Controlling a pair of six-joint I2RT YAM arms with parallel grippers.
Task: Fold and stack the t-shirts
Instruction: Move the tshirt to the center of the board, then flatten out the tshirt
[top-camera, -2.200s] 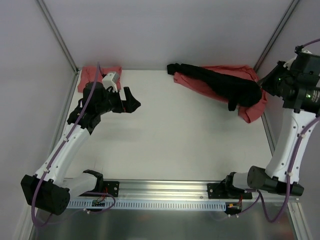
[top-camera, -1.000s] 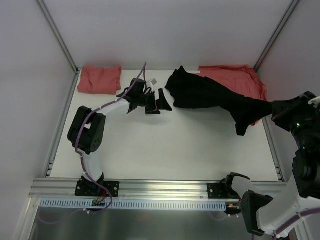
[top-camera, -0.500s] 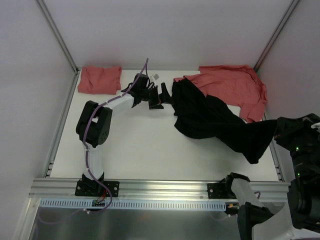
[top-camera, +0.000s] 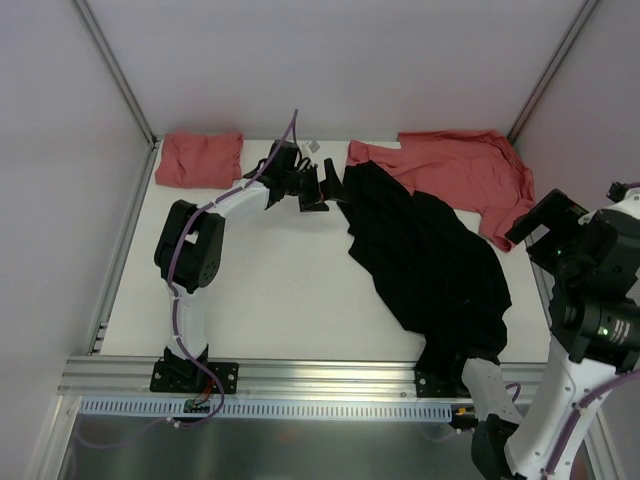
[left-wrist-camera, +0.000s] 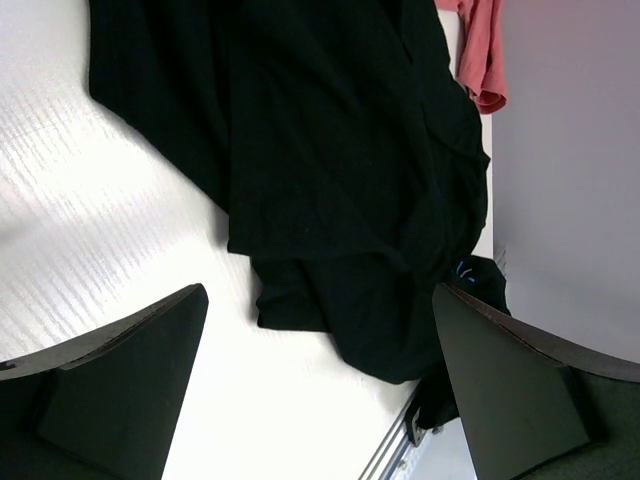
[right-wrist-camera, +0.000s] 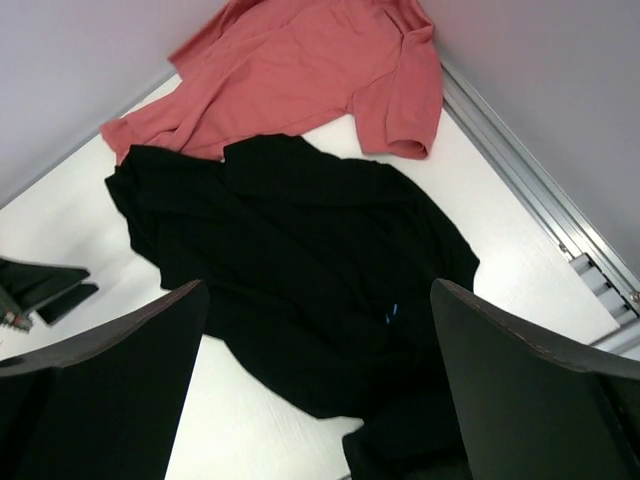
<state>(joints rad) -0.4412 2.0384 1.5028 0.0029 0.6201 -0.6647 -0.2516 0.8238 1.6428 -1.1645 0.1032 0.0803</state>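
Black shirt: large black cloth t-shirt (top-camera: 425, 265) with a small light-blue chest mark (right-wrist-camera: 390, 314), lying rumpled and unfolded on the white table (top-camera: 270, 290), from the far middle to the near right, near edge reaching the front rail by the right arm's base.
Red shirt, spread: salmon-red t-shirt (top-camera: 455, 165), loosely flat in the far right corner, partly under the black one.
Red shirt, folded: salmon-red square (top-camera: 200, 160) in the far left corner.
Left gripper (top-camera: 325, 187): jaws wide apart, empty, just beside the black shirt's far left edge.
Right gripper (top-camera: 540, 232): raised over the right edge, jaws spread, nothing held.
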